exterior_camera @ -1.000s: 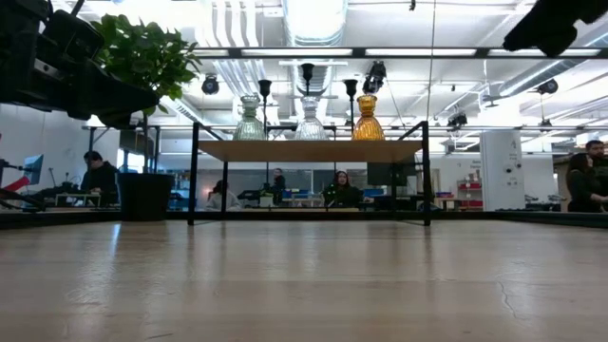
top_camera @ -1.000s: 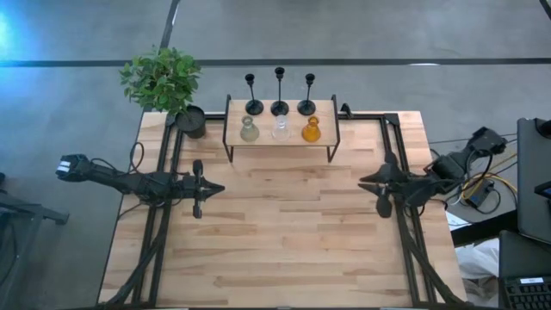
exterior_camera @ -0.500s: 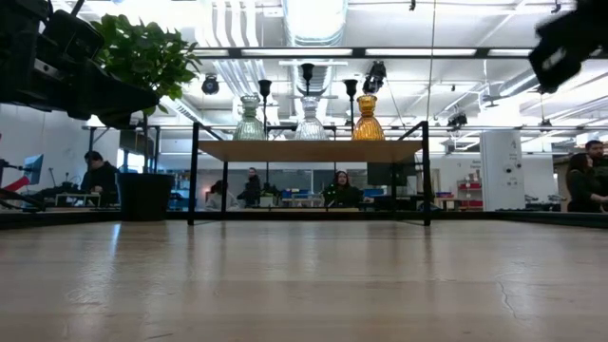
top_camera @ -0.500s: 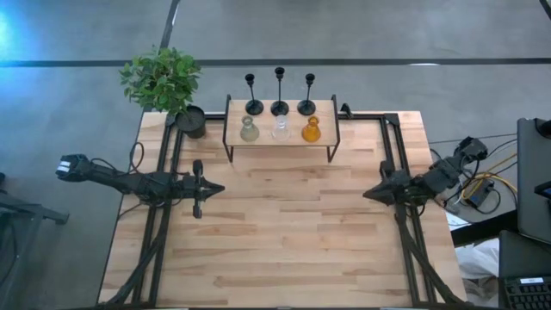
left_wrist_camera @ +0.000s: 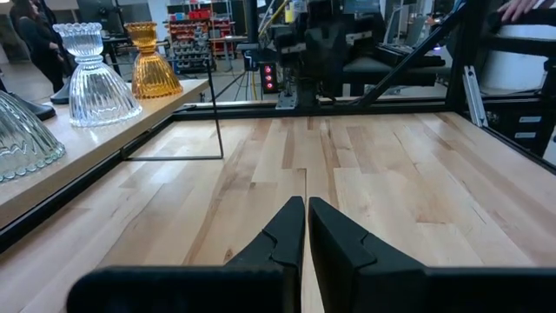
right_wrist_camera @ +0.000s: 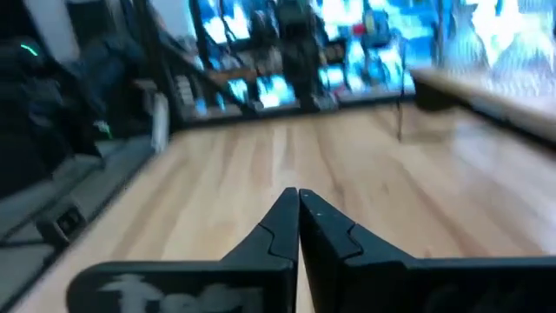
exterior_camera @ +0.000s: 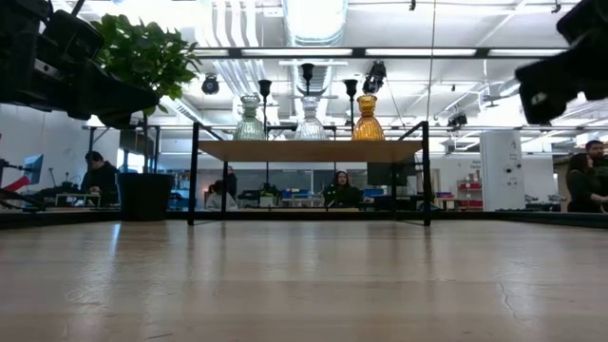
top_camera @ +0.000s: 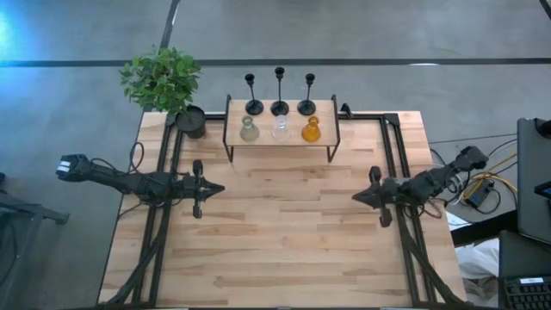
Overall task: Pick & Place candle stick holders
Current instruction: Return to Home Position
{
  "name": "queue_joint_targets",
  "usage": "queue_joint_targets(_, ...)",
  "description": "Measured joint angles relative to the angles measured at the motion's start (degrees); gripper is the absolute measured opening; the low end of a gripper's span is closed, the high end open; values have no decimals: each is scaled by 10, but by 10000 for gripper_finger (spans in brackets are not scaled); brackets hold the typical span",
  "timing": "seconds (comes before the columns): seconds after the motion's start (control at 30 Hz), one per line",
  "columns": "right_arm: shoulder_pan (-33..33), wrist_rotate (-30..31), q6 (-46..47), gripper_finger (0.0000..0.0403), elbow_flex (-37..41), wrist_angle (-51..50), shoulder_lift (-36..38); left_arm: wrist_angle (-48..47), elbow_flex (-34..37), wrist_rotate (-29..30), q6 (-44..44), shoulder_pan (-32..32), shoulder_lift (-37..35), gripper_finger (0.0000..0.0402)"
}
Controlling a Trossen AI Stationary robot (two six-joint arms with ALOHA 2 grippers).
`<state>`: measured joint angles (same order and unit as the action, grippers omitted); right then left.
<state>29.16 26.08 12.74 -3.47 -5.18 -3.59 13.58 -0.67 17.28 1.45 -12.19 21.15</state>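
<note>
Candle stick holders (top_camera: 279,107) — on shelf (top_camera: 293,141), behind vases (top_camera: 281,129)

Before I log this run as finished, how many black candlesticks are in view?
3, in a row along the shelf's back edge: left candlestick, middle candlestick, right candlestick. None looks hidden.

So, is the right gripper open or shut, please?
Shut. In its wrist view the right gripper is closed tip to tip, with nothing held between.
</note>
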Motion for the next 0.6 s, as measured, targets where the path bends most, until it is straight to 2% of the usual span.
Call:
queue_joint_targets(0.13,-46,-48,-52,8,11,31,36,-2,0,0,0,0,0,26)
queue_joint_targets(0.33,-97,-111,-116,8,11,24,36,-6,0,0,0,0,0,26)
queue_joint_targets(0.6,-125,-110,-129,8,11,25,36,-7,0,0,0,0,0,26)
